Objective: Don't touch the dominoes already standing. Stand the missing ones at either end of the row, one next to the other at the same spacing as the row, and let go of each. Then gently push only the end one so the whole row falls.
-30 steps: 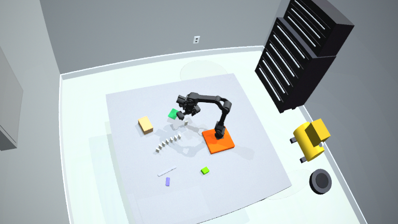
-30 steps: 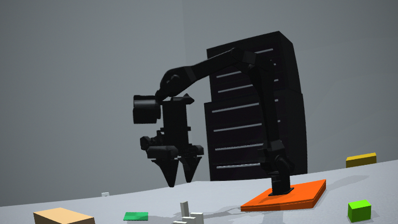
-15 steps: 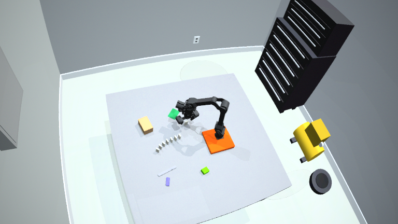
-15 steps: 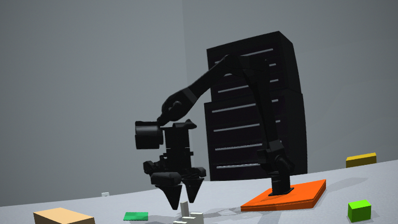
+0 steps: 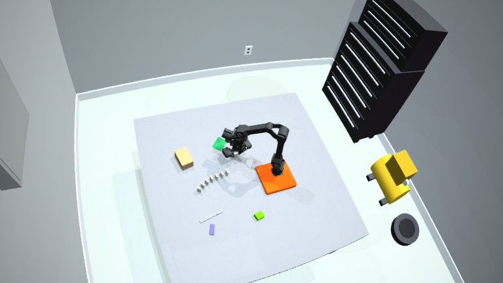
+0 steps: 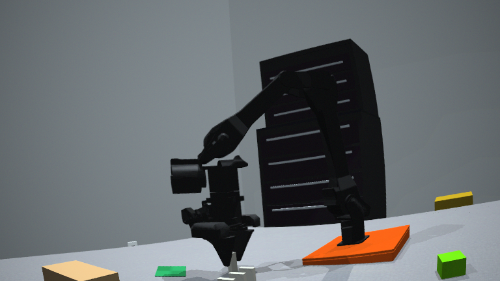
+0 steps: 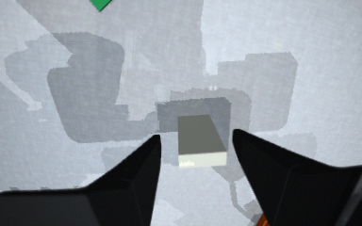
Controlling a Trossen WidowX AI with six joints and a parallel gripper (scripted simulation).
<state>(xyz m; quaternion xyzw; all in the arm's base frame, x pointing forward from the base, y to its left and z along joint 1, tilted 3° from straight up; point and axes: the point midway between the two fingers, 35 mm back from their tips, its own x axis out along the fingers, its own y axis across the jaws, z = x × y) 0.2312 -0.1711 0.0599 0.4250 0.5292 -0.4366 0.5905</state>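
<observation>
Several pale dominoes stand in a slightly curved row on the table, with a domino (image 5: 211, 178) near its middle; in the exterior view only tops such as this row domino (image 6: 247, 273) show at the bottom edge. My gripper (image 5: 235, 151) (image 6: 229, 262) (image 7: 196, 137) is low beyond the row's right end, partly open around a separate upright domino (image 7: 202, 137) (image 6: 234, 262). In the wrist view this domino is between the fingertips, with a visible gap on each side. The top view mostly hides it beneath the gripper.
A green flat square (image 5: 219, 143) (image 6: 170, 271) lies just left of the gripper. A tan block (image 5: 183, 158) (image 6: 79, 270) lies farther left. The orange base plate (image 5: 269, 186) (image 6: 390, 242) is right. A thin strip (image 5: 211, 216), a blue piece (image 5: 211, 229) and a lime block (image 5: 259, 215) lie nearer the front.
</observation>
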